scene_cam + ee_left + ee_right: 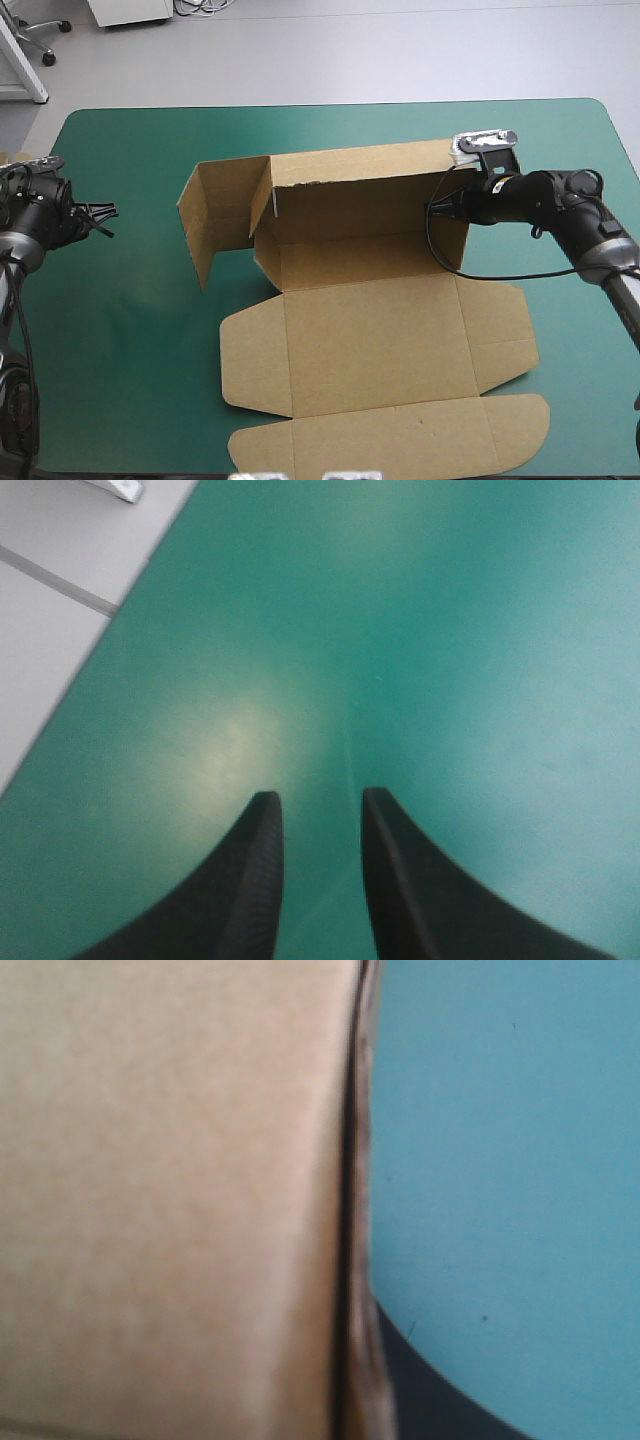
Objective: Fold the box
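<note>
Box, a cut sheet of brown board, lies across the middle of the teal-green table cover, half raised. Its broad flat panels spread toward the near edge, the far wall stands up, and the left side wall stands swung outward, untucked.

My right gripper is clamped on the far wall's right end. In its wrist view the board fills the left half, with one black finger pressed to its outer face and the other hidden behind the sheet. My left gripper hangs well apart from the box, near the table's left edge, its fingers parted over bare cover and holding nothing.

The danger, as I judge it: nothing pins the flat panels, so a pull from my right could drag the whole sheet instead of bending a crease. A thin pinch at one corner may slip and let the far wall drop back. The loose left side wall may spring farther open before it can be tucked.
</note>
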Controlling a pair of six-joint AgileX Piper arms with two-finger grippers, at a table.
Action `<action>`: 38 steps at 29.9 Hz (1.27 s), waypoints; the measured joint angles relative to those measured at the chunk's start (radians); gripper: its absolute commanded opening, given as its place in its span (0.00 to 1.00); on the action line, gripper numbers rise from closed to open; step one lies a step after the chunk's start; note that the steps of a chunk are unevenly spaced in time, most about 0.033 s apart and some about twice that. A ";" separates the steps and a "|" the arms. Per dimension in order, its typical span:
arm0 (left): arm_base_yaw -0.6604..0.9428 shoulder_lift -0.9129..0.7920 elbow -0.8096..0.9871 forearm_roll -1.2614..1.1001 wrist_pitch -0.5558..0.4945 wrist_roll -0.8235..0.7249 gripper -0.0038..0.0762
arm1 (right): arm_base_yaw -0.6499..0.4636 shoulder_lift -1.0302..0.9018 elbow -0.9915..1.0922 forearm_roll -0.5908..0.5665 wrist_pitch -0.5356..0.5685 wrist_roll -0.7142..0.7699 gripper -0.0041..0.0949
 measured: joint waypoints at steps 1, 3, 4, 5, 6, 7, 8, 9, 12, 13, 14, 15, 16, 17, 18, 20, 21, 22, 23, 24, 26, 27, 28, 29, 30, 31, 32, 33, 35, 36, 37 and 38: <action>0.001 0.000 0.000 -0.044 0.004 0.033 0.29 | 0.000 0.001 -0.029 -0.012 0.023 0.009 0.01; 0.001 0.000 0.000 -0.117 0.020 0.101 0.29 | 0.000 0.008 -0.084 -0.039 0.076 0.029 0.01; 0.001 0.000 0.000 -0.146 0.031 0.135 0.29 | 0.000 0.018 -0.117 -0.052 0.114 0.038 0.01; 0.001 0.000 0.000 -0.166 0.043 0.165 0.29 | 0.000 0.033 -0.152 -0.063 0.148 0.047 0.01; 0.001 0.000 0.000 -0.178 0.050 0.183 0.29 | 0.000 0.052 -0.187 -0.072 0.193 0.055 0.01; 0.001 0.000 0.000 -0.185 0.059 0.201 0.29 | -0.001 0.076 -0.222 -0.080 0.238 0.061 0.01; 0.001 0.000 0.000 -0.189 0.069 0.215 0.29 | -0.001 0.096 -0.249 -0.083 0.273 0.064 0.01; 0.001 0.000 0.000 -0.193 0.078 0.225 0.29 | -0.002 0.124 -0.283 -0.084 0.316 0.067 0.01; 0.002 0.000 0.000 -0.205 0.097 0.263 0.29 | -0.002 0.205 -0.378 -0.086 0.432 0.074 0.01; 0.002 0.000 0.000 -0.207 0.101 0.272 0.29 | -0.002 0.235 -0.412 -0.086 0.467 0.077 0.01; 0.002 0.000 0.000 -0.208 0.103 0.280 0.29 | -0.002 0.264 -0.444 -0.086 0.489 0.080 0.01; 0.002 0.000 0.000 -0.209 0.106 0.285 0.29 | -0.002 0.290 -0.471 -0.085 0.504 0.081 0.01; 0.003 0.000 0.000 -0.209 0.106 0.289 0.29 | -0.002 0.314 -0.494 -0.083 0.513 0.083 0.01; 0.003 0.000 0.000 -0.209 0.106 0.293 0.29 | -0.002 0.330 -0.509 -0.082 0.517 0.085 0.01; 0.003 0.000 0.000 -0.210 0.107 0.295 0.29 | -0.002 0.350 -0.526 -0.082 0.521 0.085 0.01; 0.004 0.000 0.000 -0.214 0.107 0.300 0.29 | -0.002 0.380 -0.552 -0.082 0.524 0.088 0.01; 0.004 0.000 0.000 -0.215 0.107 0.303 0.29 | -0.002 0.398 -0.566 -0.082 0.524 0.088 0.01; 0.004 0.000 0.000 -0.218 0.107 0.304 0.29 | -0.002 0.411 -0.574 -0.082 0.524 0.088 0.01; 0.004 0.000 0.000 -0.220 0.107 0.305 0.29 | -0.002 0.426 -0.583 -0.083 0.524 0.088 0.02; 0.004 0.000 0.000 -0.221 0.106 0.306 0.29 | -0.002 0.440 -0.589 -0.083 0.524 0.085 0.03; 0.004 0.000 0.000 -0.223 0.105 0.307 0.29 | -0.002 0.460 -0.602 -0.083 0.517 0.078 0.08; 0.004 0.000 0.000 -0.223 0.104 0.307 0.29 | -0.003 0.464 -0.605 -0.081 0.517 0.075 0.13; 0.004 0.000 0.000 -0.224 0.103 0.308 0.29 | -0.004 0.466 -0.609 -0.078 0.517 0.068 0.19; 0.004 0.000 0.000 -0.224 0.103 0.308 0.29 | -0.004 0.471 -0.612 -0.076 0.515 0.063 0.25; 0.004 0.000 0.000 -0.224 0.102 0.308 0.29 | -0.004 0.474 -0.615 -0.075 0.514 0.060 0.32; 0.004 0.000 0.000 -0.224 0.101 0.308 0.29 | -0.004 0.478 -0.616 -0.074 0.513 0.056 0.40; 0.004 0.000 0.000 -0.224 0.101 0.308 0.29 | -0.004 0.482 -0.618 -0.071 0.515 0.055 0.47; 0.004 0.000 0.000 -0.224 0.101 0.308 0.29 | -0.004 0.486 -0.622 -0.071 0.518 0.054 0.52; 0.004 0.000 0.000 -0.224 0.101 0.308 0.29 | -0.004 0.491 -0.636 -0.072 0.520 0.054 0.59; 0.004 0.000 0.000 -0.224 0.101 0.308 0.29 | -0.004 0.491 -0.647 -0.073 0.521 0.055 0.61; 0.004 0.000 0.000 -0.224 0.101 0.309 0.29 | -0.004 0.490 -0.658 -0.074 0.521 0.058 0.61; 0.004 0.000 0.000 -0.224 0.101 0.310 0.29 | -0.004 0.486 -0.668 -0.074 0.521 0.061 0.61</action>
